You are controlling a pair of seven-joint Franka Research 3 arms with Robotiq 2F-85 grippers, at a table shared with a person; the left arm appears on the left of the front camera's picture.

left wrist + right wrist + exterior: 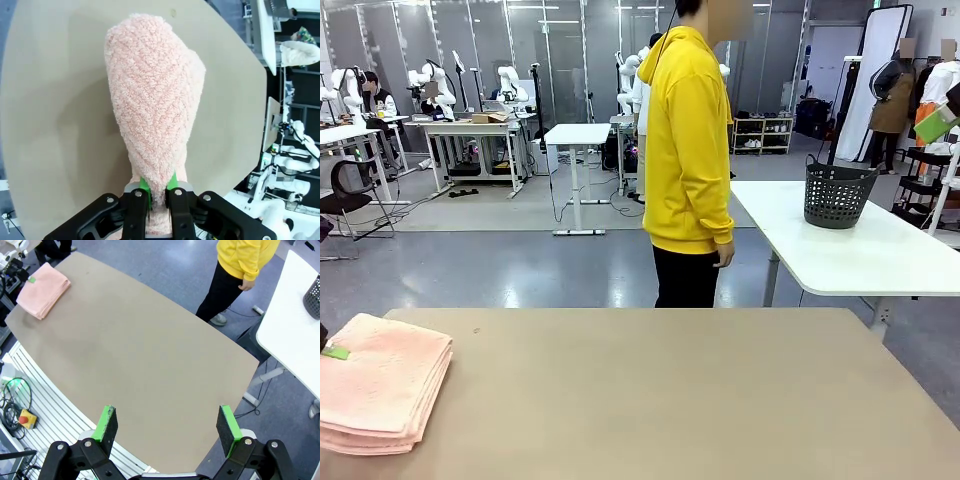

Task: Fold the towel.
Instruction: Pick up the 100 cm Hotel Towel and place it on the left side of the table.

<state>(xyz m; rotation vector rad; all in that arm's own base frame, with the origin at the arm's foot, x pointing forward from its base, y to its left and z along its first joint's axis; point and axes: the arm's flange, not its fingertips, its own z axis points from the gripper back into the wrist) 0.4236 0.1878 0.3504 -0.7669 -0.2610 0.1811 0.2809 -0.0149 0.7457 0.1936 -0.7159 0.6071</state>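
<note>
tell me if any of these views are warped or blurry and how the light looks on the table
Left wrist view: strong wide-angle warp, the table edge bulges round; the towel sits close, sharp enough to show its herringbone weave, clamped by the left gripper. Right wrist view: the table's edges curve, and the right gripper is sharp. Front view: straight lines, soft even indoor light, no glare, faint shadow beside the towel.

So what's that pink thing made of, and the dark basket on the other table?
The towel looks like terry cloth: a fuzzy looped pile with a faint herringbone weave, soft enough to bunch between the left gripper's green pads. The basket looks like rigid dark plastic, judging by its even grid of holes and flared rim, though it's too far off to be sure.
</note>
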